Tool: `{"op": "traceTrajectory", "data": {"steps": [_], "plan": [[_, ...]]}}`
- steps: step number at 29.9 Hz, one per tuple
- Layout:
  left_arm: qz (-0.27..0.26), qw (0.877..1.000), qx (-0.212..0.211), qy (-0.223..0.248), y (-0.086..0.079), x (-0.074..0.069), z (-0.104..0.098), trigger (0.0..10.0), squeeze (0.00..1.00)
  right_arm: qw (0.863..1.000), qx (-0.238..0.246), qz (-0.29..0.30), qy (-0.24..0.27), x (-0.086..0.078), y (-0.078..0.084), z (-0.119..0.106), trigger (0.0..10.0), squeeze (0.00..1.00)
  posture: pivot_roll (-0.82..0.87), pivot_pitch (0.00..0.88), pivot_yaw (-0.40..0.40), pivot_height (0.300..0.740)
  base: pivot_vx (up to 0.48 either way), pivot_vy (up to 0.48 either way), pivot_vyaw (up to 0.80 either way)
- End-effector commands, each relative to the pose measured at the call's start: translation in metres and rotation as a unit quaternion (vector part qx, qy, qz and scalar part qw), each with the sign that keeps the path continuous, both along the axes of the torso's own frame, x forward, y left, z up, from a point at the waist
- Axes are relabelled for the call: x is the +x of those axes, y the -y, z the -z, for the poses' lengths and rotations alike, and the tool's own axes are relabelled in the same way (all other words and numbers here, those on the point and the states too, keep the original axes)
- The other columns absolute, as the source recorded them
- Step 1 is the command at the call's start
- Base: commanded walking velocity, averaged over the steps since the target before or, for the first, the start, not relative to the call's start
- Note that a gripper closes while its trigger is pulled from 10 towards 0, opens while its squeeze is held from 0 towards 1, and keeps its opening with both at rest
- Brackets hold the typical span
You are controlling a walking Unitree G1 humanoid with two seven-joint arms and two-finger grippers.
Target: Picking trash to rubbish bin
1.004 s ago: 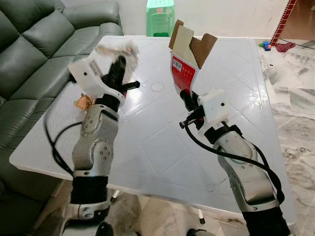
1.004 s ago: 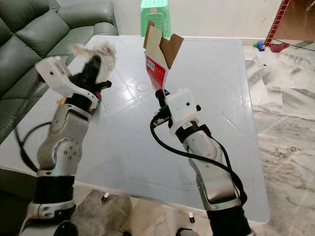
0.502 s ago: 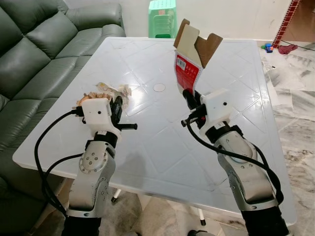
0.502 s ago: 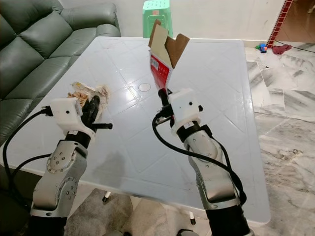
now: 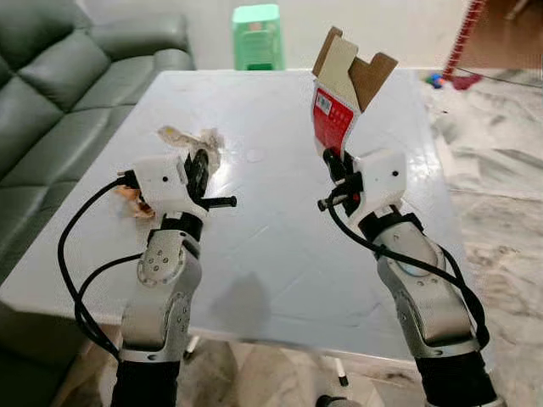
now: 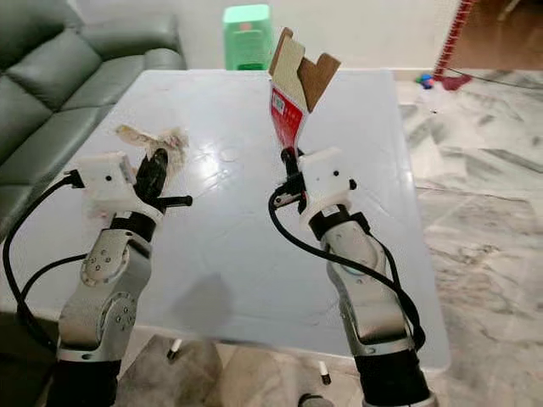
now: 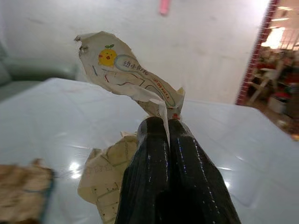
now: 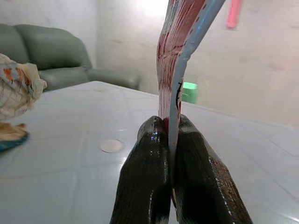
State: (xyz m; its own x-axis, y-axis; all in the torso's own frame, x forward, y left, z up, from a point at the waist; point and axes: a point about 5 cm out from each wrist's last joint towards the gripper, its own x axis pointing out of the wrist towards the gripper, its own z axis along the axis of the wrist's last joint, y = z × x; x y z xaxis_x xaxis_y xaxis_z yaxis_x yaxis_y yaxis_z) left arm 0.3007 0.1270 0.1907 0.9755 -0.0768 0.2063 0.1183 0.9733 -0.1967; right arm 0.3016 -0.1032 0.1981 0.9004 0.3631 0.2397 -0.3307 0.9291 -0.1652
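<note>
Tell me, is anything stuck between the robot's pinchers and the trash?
No. The left end effector is shut on the crumpled paper, and the right end effector is shut on the red carton.

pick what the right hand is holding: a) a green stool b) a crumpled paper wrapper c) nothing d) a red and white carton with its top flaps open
d: the right hand is pinched shut on the lower edge of the red and white carton, held upright above the white table with its brown flaps open.
</note>
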Motion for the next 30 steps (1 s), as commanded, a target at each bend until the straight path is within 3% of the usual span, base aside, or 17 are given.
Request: {"op": "traceTrajectory", "data": {"steps": [1,12,30], "plan": [[0.0,1.0,-0.001,-0.007,-0.0018,0.0006,0.0018,10.0,0.0,1.0,0.004,-0.002,0.004,-0.001,-0.0011,-0.003,10.0,0.0,-0.05,0.067,0.056,0.74,0.0,0.0,0.0],[0.007,1.0,-0.006,-0.012,0.0006,0.0014,0.0033,10.0,0.0,1.0,0.002,-0.004,0.003,-0.0001,-0.0002,-0.0028,10.0,0.0,-0.05,0.062,0.051,0.74,0.0,0.023,0.0],[0.01,1.0,-0.006,-0.02,0.0003,0.0016,0.006,10.0,0.0,1.0,0.001,-0.006,0.0,-0.0002,-0.0015,-0.0023,10.0,0.0,-0.05,0.063,0.051,0.74,0.0,0.449,0.0]]}}
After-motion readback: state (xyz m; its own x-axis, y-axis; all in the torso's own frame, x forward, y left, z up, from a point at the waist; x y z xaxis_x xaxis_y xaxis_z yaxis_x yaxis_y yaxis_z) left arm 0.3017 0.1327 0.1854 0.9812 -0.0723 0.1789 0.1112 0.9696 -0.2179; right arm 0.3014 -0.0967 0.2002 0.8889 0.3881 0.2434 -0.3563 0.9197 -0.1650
